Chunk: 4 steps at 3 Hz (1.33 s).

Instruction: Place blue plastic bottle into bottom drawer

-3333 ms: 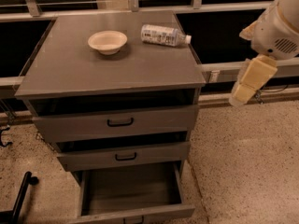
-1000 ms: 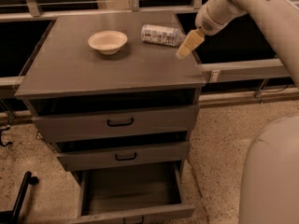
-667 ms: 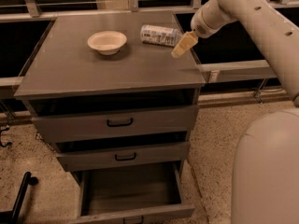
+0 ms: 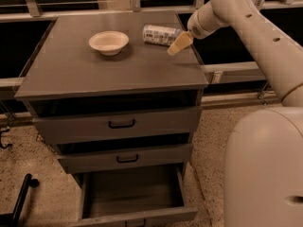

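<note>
The blue plastic bottle point(image 4: 160, 34) lies on its side at the back right of the cabinet top point(image 4: 94, 72), its body pointing left. My gripper point(image 4: 179, 44) hangs over the cabinet top just right of and in front of the bottle, close to its right end. The bottom drawer point(image 4: 133, 195) is pulled out at the foot of the cabinet, and its tray holds nothing that I can see.
A cream round bowl point(image 4: 109, 42) sits on the cabinet top left of the bottle. The two upper drawers point(image 4: 120, 124) are pushed in. My arm and base point(image 4: 265, 164) fill the right side. A black bar point(image 4: 21, 197) lies on the floor at the left.
My gripper has moved from the right of the cabinet inward and to the left, over the cabinet top and up to the bottle's right end. The bottle and bowl have not moved.
</note>
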Motion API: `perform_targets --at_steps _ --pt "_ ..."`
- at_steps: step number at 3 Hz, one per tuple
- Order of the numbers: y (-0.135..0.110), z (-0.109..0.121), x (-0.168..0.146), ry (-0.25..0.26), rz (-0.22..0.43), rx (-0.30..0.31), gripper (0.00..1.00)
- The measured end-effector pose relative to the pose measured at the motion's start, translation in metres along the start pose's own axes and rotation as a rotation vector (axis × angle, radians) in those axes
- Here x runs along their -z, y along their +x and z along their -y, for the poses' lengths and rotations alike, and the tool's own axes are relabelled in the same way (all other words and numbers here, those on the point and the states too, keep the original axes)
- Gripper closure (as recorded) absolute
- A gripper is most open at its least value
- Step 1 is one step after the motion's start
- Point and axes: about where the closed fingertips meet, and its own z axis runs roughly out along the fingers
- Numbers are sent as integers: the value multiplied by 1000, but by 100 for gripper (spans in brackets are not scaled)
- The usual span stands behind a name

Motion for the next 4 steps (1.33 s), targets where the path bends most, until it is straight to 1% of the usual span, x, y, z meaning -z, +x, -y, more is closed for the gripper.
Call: perform_targets --at_steps 2,3,4 --pt "-4 10 -48 0 21 -99 0" --pt "-6 10 -64 -18 32 -138 0" --pt "-7 8 -72 -38 47 -164 0"
